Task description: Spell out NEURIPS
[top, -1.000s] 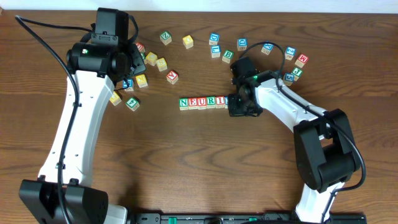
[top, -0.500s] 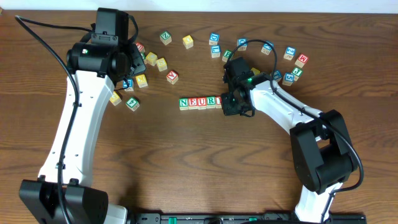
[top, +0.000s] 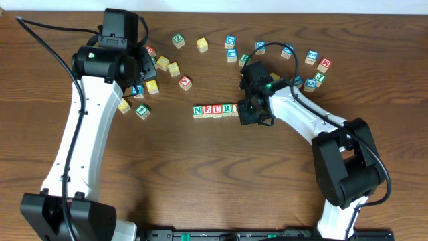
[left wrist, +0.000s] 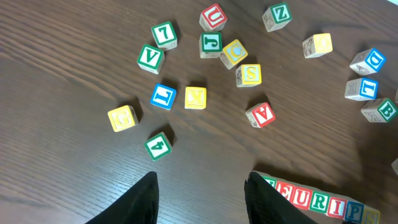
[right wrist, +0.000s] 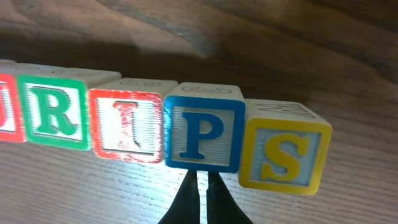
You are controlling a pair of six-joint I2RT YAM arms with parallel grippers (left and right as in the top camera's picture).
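The row of cubes [top: 214, 110] stands near the middle of the bench [top: 200, 174]: seven small light-wood blocks set face to face. The overhead view reads N, E, U, R in green, red, red and green before the right arm covers the rest. The right wrist view shows the green R cube [right wrist: 53, 115], red I cube [right wrist: 127, 124], blue P cube [right wrist: 202, 134] and yellow-bordered S cube [right wrist: 283, 152]. The row's long axis runs left to right, with upright letters, N at the left end and S at the right.

The right fingers [right wrist: 185, 200] are pressed together, empty, just before the P cube (contact unclear). The left fingers [left wrist: 146, 199] are spread apart, empty, above more than a dozen loose cubes [left wrist: 196, 98].
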